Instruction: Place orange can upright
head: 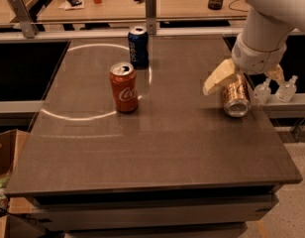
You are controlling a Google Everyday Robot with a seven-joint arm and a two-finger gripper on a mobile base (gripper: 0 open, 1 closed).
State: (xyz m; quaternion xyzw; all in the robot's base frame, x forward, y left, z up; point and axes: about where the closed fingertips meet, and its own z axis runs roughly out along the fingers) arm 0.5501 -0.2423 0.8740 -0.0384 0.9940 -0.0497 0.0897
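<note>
The orange can lies on its side near the right edge of the dark table, with its silver top facing the front. My gripper hangs over the can's far end. It is open, with one pale finger to the left of the can and the other to the right. The white arm comes down from the upper right and hides the can's far end.
A red Coca-Cola can stands upright left of centre. A blue Pepsi can stands upright behind it. Two small clear bottles sit on the ledge just right of the table. A cardboard box is at the lower left.
</note>
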